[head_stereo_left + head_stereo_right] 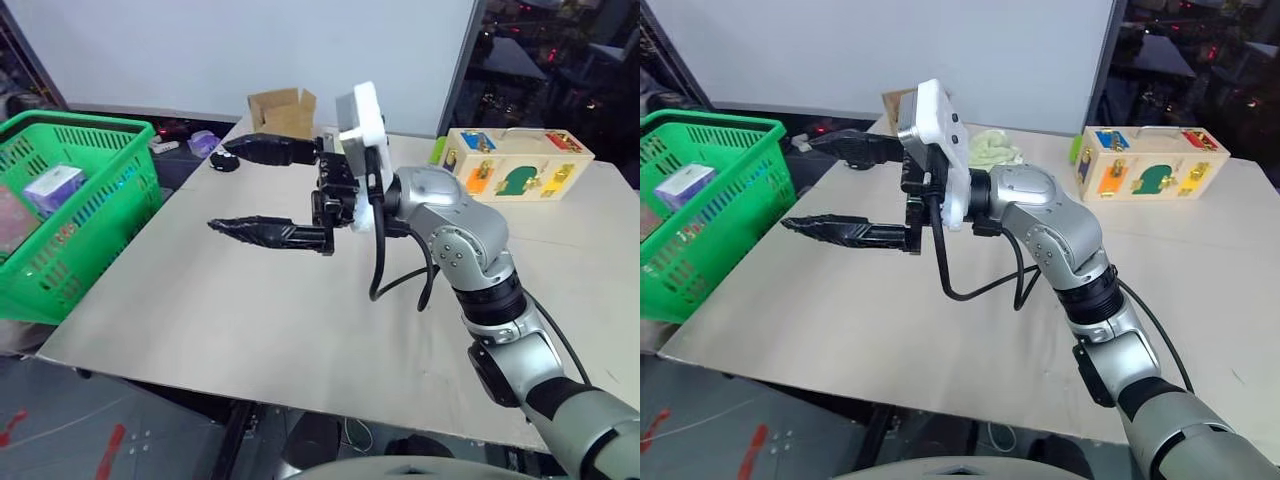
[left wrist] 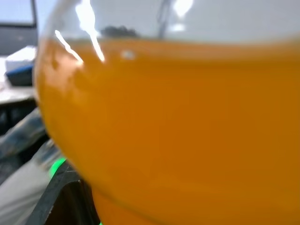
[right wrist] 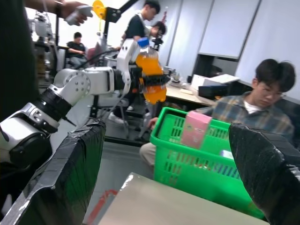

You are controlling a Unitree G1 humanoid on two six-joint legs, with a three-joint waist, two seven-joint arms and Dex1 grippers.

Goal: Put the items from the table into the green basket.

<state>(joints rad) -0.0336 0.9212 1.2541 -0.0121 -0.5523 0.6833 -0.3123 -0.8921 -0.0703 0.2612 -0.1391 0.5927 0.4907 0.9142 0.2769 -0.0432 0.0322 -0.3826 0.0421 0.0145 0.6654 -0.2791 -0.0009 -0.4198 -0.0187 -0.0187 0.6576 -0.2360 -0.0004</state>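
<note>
Right gripper (image 1: 262,188) over the table (image 1: 250,310), jaws spread wide, nothing between them, fingers pointing toward 9 o'clock at the basket (image 1: 95,215). Left gripper (image 3: 151,80) seen from the right wrist view, up in the air above and beyond the basket, clamped on the bottle (image 3: 150,71): orange drink, blue cap on top, roughly upright with a slight tilt. Same bottle pressed close against the left wrist camera, orange liquid with glare streaks. Carton (image 3: 195,129) already in the basket, pink, standing on end and leaning against the wall, top poking above the rim. Small pale box (image 1: 55,187) also in the basket. Basket off the table's edge at 9 o'clock in the head views, rim above tabletop level. On the table at 12 o'clock: brown cardboard box (image 1: 283,110), green cloth (image 1: 995,150). At 2 o'clock: wooden toy box (image 1: 517,164) with coloured shapes. Small dark item (image 1: 225,161) near the far edge at 11 o'clock, cannot tell what. People in the background of the right wrist view, one seated behind the basket in a plaid shirt.
</note>
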